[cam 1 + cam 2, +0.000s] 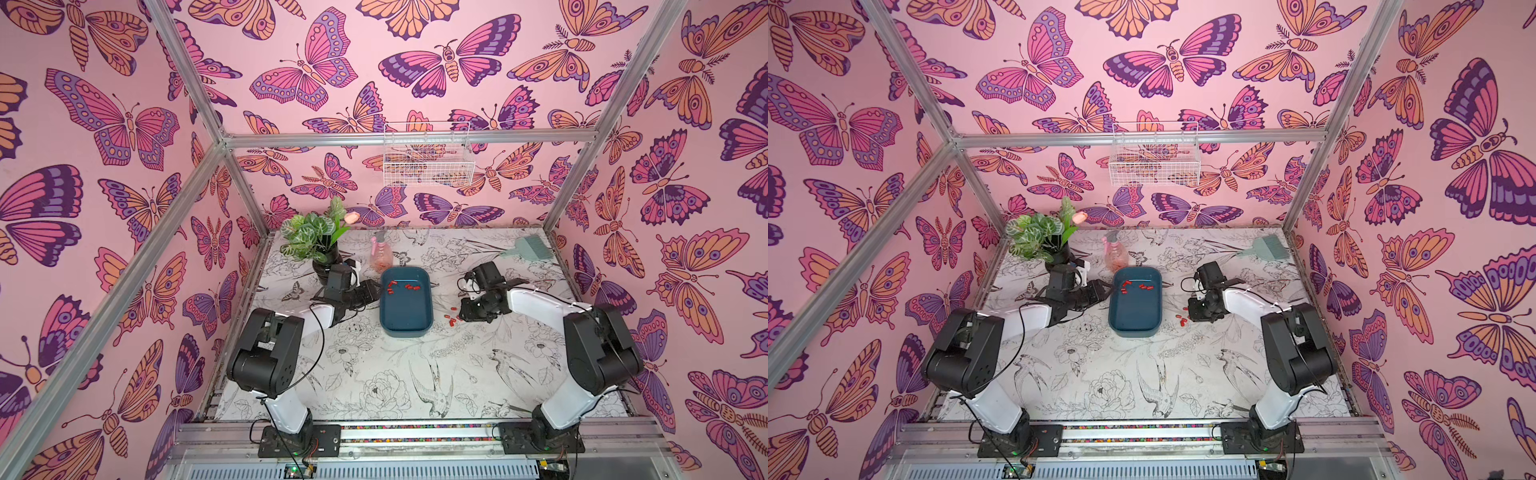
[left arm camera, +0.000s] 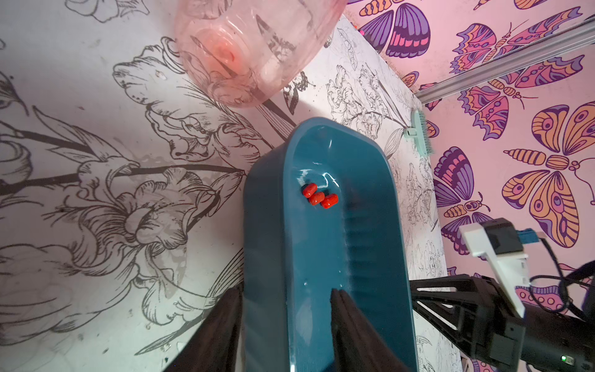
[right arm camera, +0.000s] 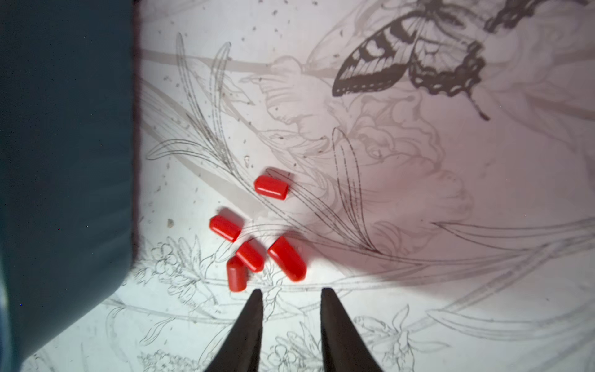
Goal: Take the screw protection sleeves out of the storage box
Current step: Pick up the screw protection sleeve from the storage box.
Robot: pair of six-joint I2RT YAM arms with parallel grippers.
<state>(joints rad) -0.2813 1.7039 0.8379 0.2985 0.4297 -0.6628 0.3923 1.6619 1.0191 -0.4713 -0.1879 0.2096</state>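
**Butterfly walls [image 1: 124, 124], floral worktop [image 1: 374, 374]: screw protection sleeves [image 1: 411, 287] in and beside the storage box [image 1: 406, 320]**

Pink wallpaper closes the booth on three sides, and the worktop carries a black-line print of flowers and birds. Near its middle we see the storage box, dark teal and shallow. In both top views two small clusters of red sleeves lie on its floor toward the far end. The left wrist view shows three sleeves [image 2: 317, 196] there, touching one another. Five more sleeves [image 3: 249, 256] lie loose on the worktop just beside the box's right long side.

The right jaws sit close over the worktop next to those five, parted, with nothing between them. The left jaws stand apart astride the box's left long wall, one finger [image 2: 219, 338] outside against it and the other inside. They do not pinch the wall.

Just beyond the box's far end stands a pink spray bottle [image 1: 381, 259]. A potted plant [image 1: 309, 237] stands at the far left and a teal brush [image 1: 530, 247] lies near the far right corner. A white wire basket [image 1: 428, 166] hangs on the back wall.
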